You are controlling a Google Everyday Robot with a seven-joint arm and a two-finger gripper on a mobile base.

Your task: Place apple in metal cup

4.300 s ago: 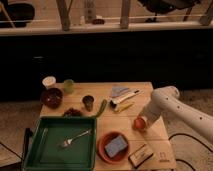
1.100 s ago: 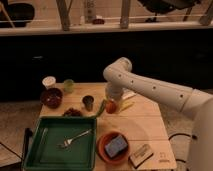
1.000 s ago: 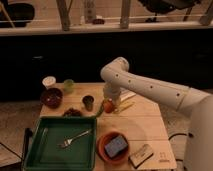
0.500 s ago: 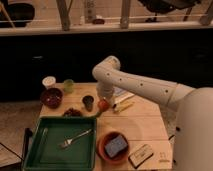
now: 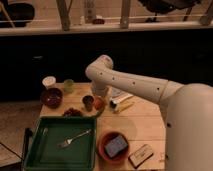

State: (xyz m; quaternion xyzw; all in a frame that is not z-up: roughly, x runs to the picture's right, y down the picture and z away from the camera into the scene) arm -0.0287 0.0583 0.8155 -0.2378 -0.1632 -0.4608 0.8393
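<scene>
The small orange-red apple (image 5: 98,104) hangs just right of the dark metal cup (image 5: 88,102), almost touching its rim. My gripper (image 5: 99,100) comes down from the white arm right above the apple and is shut on it; most of the fingers are hidden behind the wrist. The metal cup stands upright on the wooden table (image 5: 145,120), behind the green tray.
A green tray (image 5: 55,150) with a fork (image 5: 74,138) fills the front left. Dark grapes (image 5: 73,112), a dark bowl (image 5: 51,97), a light green cup (image 5: 68,85) and a white cup (image 5: 48,81) sit at left. An orange bowl with a blue sponge (image 5: 115,146) is in front.
The arm has swung left across the table, carrying the apple from the right side over to beside the metal cup.
</scene>
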